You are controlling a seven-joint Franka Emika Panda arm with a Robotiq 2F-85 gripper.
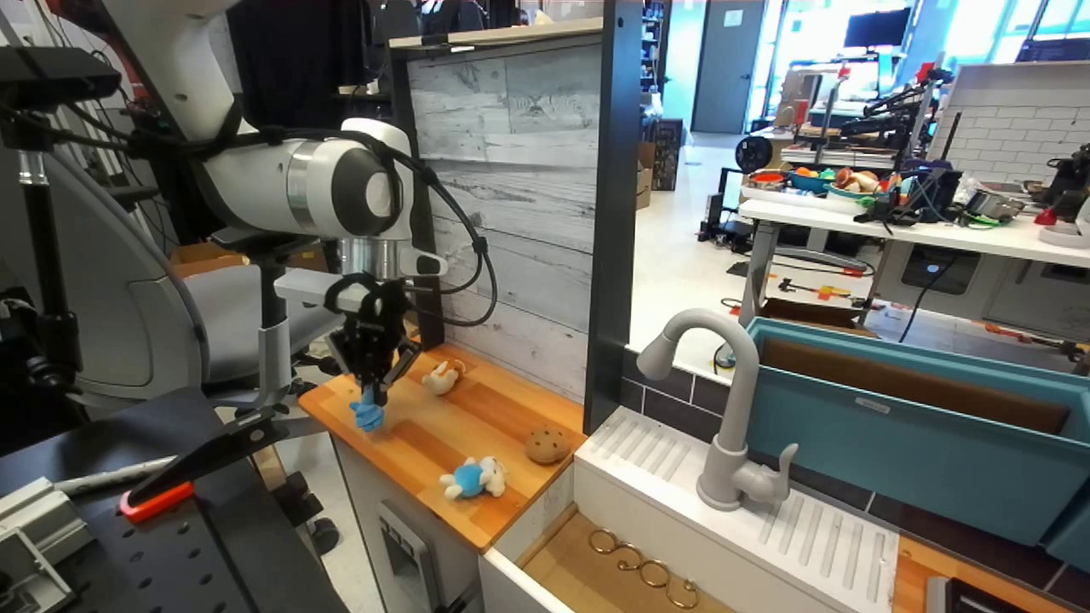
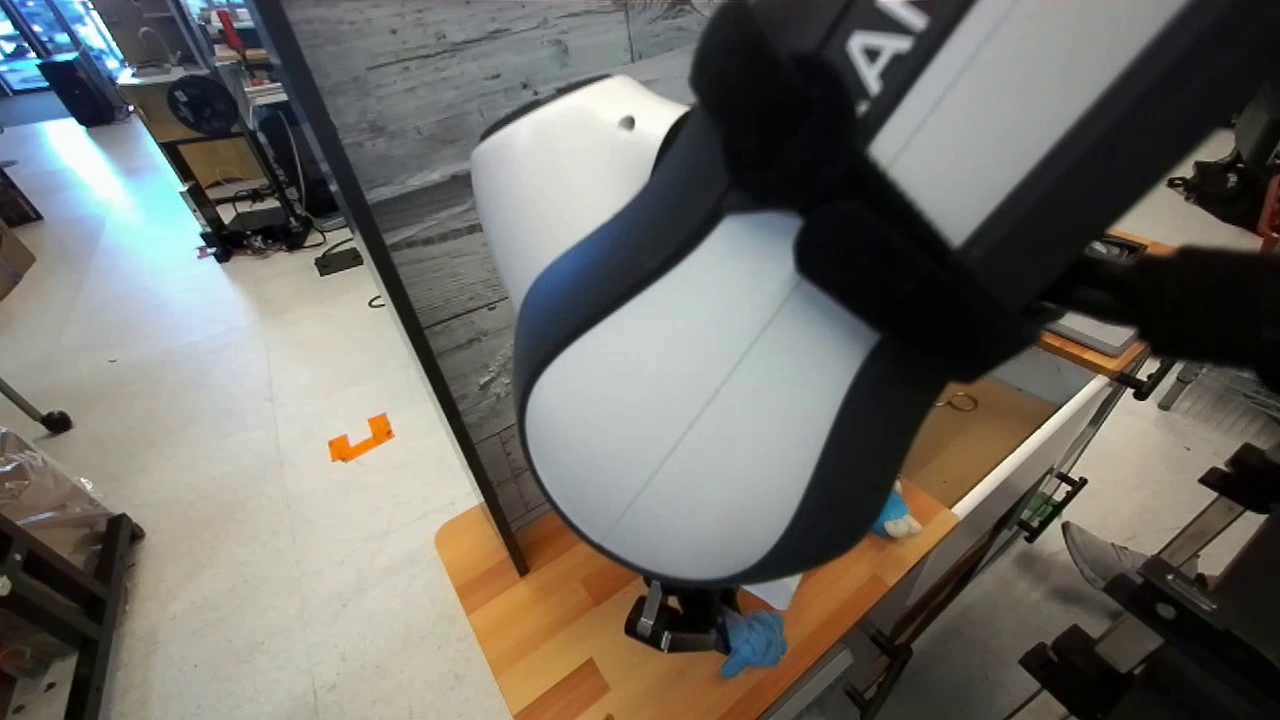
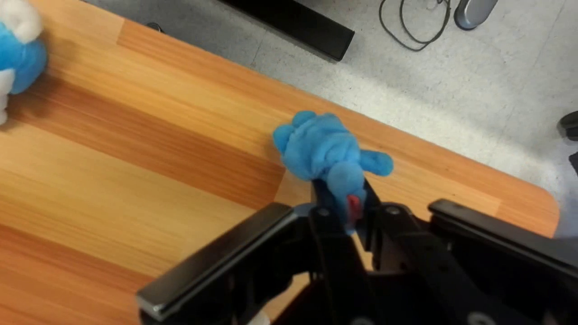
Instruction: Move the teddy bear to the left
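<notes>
A small cream and tan plush toy point(image 1: 443, 377) lies on the wooden counter near the grey panel in an exterior view. In the wrist view only a small pale patch shows at the bottom edge, and I cannot tell if it is this toy. My gripper point(image 1: 377, 393) points down at the counter's far end, in front of the tan toy and apart from it. In the wrist view my gripper point(image 3: 345, 198) is shut on a blue plush toy point(image 3: 320, 144), the best match for the teddy bear. This blue toy also shows in both exterior views point(image 1: 368, 415) point(image 2: 755, 640).
A blue and white plush toy point(image 1: 473, 478) and a round brown spotted toy point(image 1: 547, 445) lie on the wooden counter point(image 1: 409, 443). The grey wood panel point(image 1: 511, 204) stands along its back. A white sink with a tap point(image 1: 724, 409) adjoins it. The counter's front edge drops to the floor.
</notes>
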